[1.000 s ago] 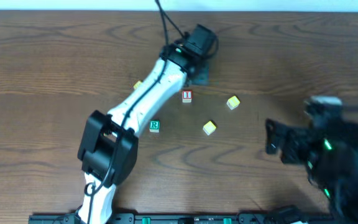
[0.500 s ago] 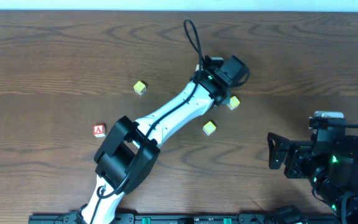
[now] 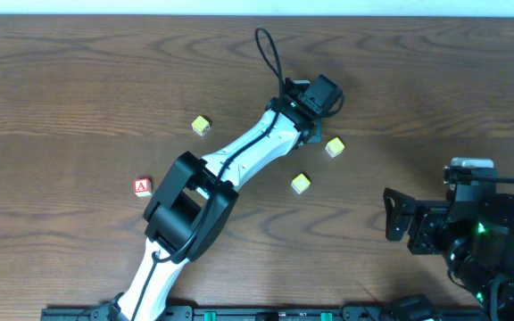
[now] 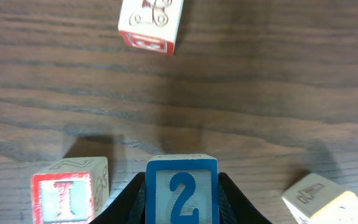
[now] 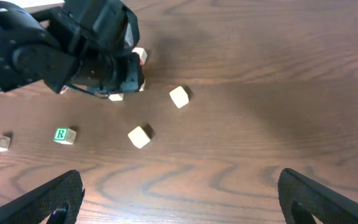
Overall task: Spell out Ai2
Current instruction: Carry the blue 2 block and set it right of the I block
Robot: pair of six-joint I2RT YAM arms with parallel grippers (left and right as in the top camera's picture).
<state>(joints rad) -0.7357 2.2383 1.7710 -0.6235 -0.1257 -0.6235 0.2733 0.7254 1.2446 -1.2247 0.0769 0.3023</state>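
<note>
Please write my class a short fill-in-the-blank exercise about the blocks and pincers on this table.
1. The left pincer grips a blue-edged block printed with the figure ___.
2. The red-edged block beside it shows the letter ___.
3. In the right wrist view, the green-lettered block reads ___.
4. The right pincer, holding nothing, is ___.
Missing words: 2; I; R; open.

A robotics lab bench, by the look of it: a plain wood-grain worktop (image 3: 61,71), a white left arm (image 3: 239,156) and a dark right arm (image 3: 480,232) rising from a black rail (image 3: 239,314) at its edge, a cable (image 3: 270,53) looping loose, and small letter blocks (image 3: 202,125) scattered about.
</note>
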